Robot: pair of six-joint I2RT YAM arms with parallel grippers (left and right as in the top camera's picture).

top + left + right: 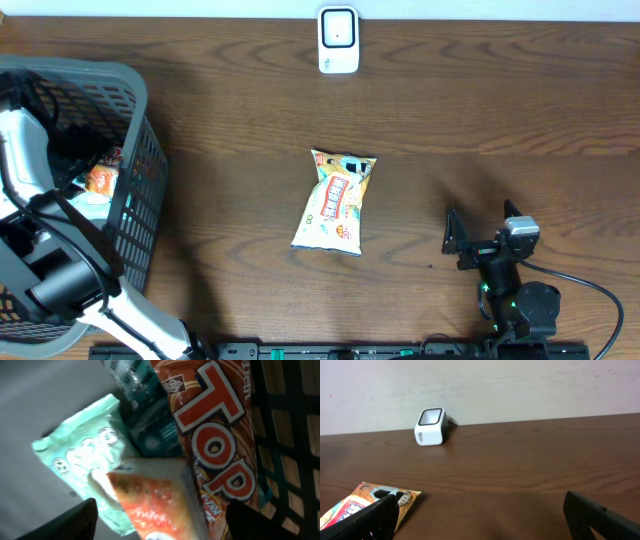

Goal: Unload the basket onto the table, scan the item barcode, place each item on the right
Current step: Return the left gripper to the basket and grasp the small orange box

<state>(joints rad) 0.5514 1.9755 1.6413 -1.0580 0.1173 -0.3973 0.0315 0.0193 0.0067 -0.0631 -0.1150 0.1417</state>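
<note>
Orange packet (pixel 155 500) lies in the basket (pixel 140 180) at 9 o'clock, its long axis across the open left gripper (pixel 162 512) that straddles it, while the scanner (pixel 338 40) stands well apart at 12 o'clock.

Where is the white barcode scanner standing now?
In the overhead view the white scanner stands at the far edge of the table, near its middle, beyond the snack bag.

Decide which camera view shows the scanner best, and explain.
The overhead view: the scanner appears whole and sharp from above, its dark window facing the camera, at the table's far edge. The right wrist view shows it side-on and softer. The left wrist view looks into the basket and misses it.
</note>
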